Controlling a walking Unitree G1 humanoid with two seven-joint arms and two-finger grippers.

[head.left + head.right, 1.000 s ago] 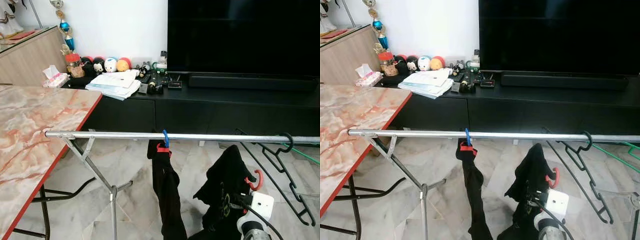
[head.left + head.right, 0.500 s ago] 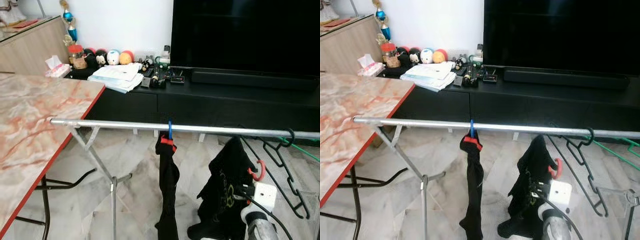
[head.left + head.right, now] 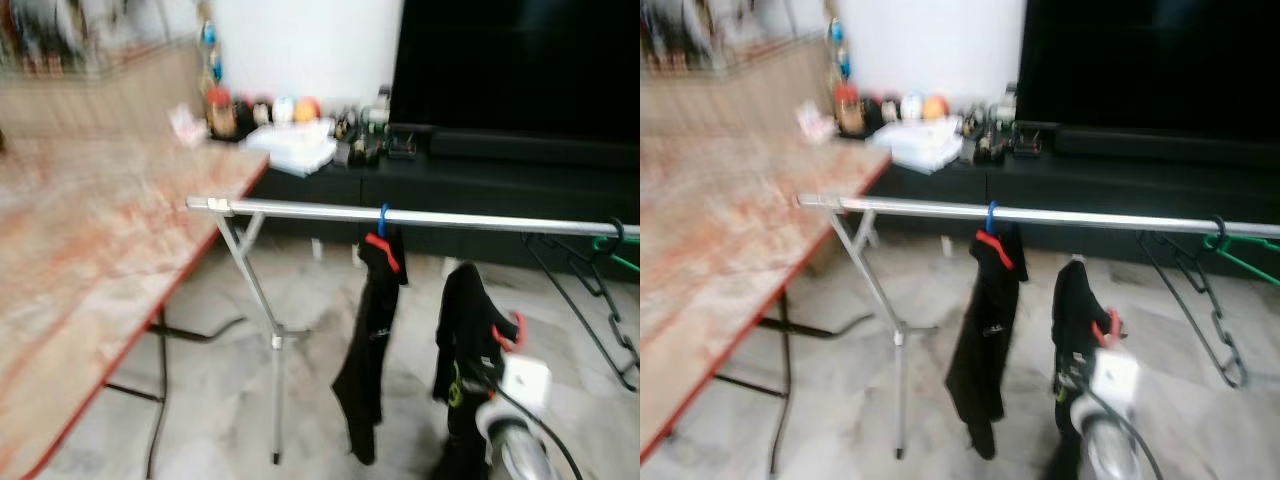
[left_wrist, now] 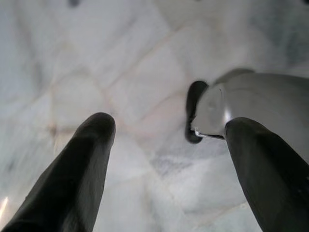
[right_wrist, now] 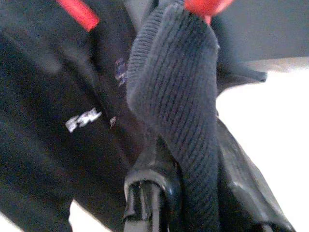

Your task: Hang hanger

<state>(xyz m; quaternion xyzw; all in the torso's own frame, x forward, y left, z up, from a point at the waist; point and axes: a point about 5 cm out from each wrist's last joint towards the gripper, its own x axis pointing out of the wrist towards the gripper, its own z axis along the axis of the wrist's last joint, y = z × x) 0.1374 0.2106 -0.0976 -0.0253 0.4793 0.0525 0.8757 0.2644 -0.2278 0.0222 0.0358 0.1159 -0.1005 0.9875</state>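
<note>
A silver clothes rail (image 3: 450, 218) runs across in front of me, blurred in both eye views. From it hangs a black garment (image 3: 372, 330) by a blue hook (image 3: 382, 218). My right gripper (image 5: 193, 159) is shut on a second black garment (image 3: 462, 330) on a red hanger (image 3: 510, 330), held below the rail and right of the hung garment. In the right wrist view its ribbed collar (image 5: 178, 87) fills the space between the fingers (image 5: 149, 193). My left gripper (image 4: 169, 135) points down at the marble floor, open and holding nothing.
A marble-topped table (image 3: 90, 250) with a red edge stands at the left. Behind the rail is a black TV console (image 3: 480, 170) with a large TV (image 3: 520, 60). Empty black hangers (image 3: 600, 300) and a green one (image 3: 620, 250) hang at the rail's right end.
The whole picture has shifted right and blurred, so the camera has moved. The held garment stays below the rail in my right gripper.
</note>
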